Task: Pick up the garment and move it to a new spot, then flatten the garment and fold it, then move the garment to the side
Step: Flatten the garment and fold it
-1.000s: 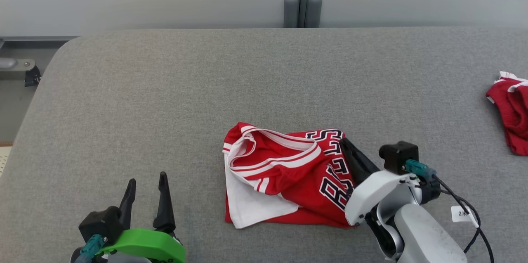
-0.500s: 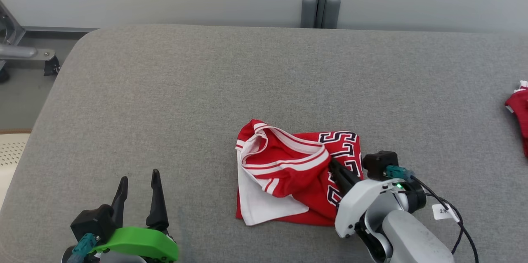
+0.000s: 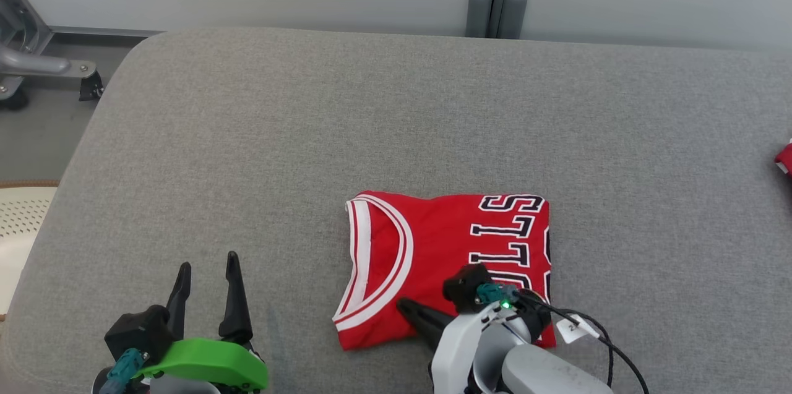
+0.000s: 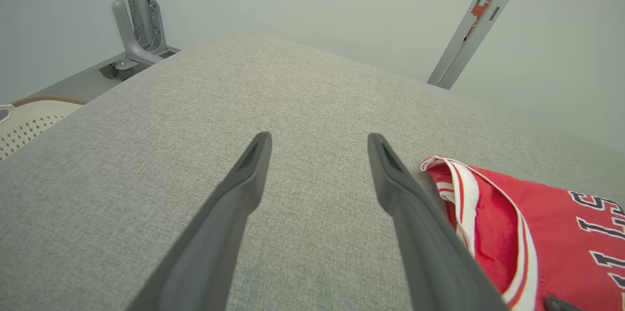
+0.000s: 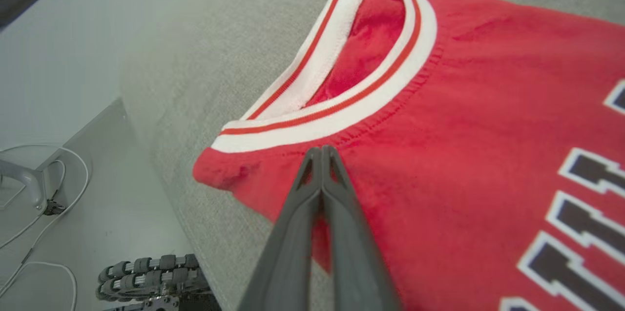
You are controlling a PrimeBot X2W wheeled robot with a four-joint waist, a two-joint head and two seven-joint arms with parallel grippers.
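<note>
The garment (image 3: 445,252), a red jersey with white-and-red neck trim and black-and-white lettering, lies flat as a folded rectangle on the grey padded table (image 3: 247,134). My right gripper (image 3: 405,306) is shut, its fingers lying over the garment's near left corner. In the right wrist view the closed tips of the right gripper (image 5: 321,151) rest on the red cloth (image 5: 488,120) just below the neck band, with no fabric visibly pinched. My left gripper (image 3: 208,263) stands open over bare table left of the garment; in the left wrist view the left gripper (image 4: 318,137) has the jersey (image 4: 537,233) to its right.
A bit of another red cloth (image 3: 784,159) shows at the table's far right edge. A grey post (image 3: 496,7) stands behind the table. A metal frame on a caster (image 3: 37,66) and a white perforated object (image 3: 18,221) sit off the left side.
The garment was bunched with its white inside showing; now it lies flat and smooth. My right gripper has moved from its right side to its near left corner. The camera has swung left.
</note>
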